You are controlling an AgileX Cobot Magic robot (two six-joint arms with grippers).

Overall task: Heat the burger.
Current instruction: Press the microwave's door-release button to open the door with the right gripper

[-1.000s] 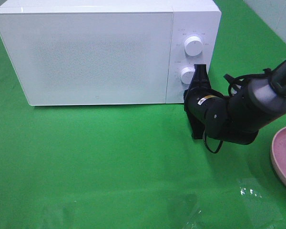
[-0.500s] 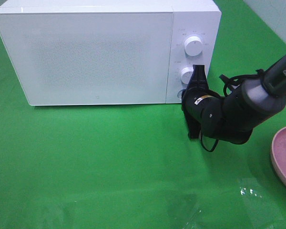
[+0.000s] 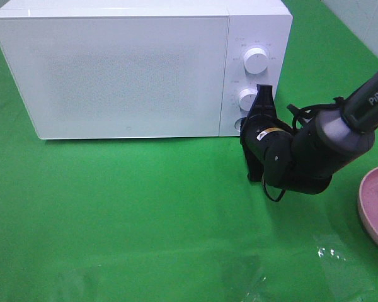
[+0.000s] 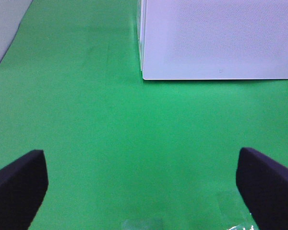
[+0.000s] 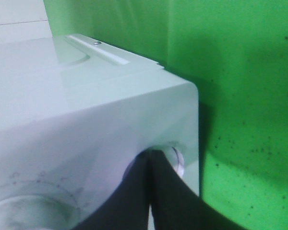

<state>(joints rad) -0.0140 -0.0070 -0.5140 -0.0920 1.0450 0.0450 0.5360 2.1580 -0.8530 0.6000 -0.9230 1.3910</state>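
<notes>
My right gripper is pinched shut on nothing, tips at the microwave's control-panel edge beside 2 knobs. My left gripper gapes wide above open green cloth. The door sits flush; I cannot tell where the burger is.

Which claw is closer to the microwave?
The right. The right gripper, shut, has its tips at the microwave's control panel; the left gripper, open, hangs over the green cloth, apart from the microwave.
</notes>
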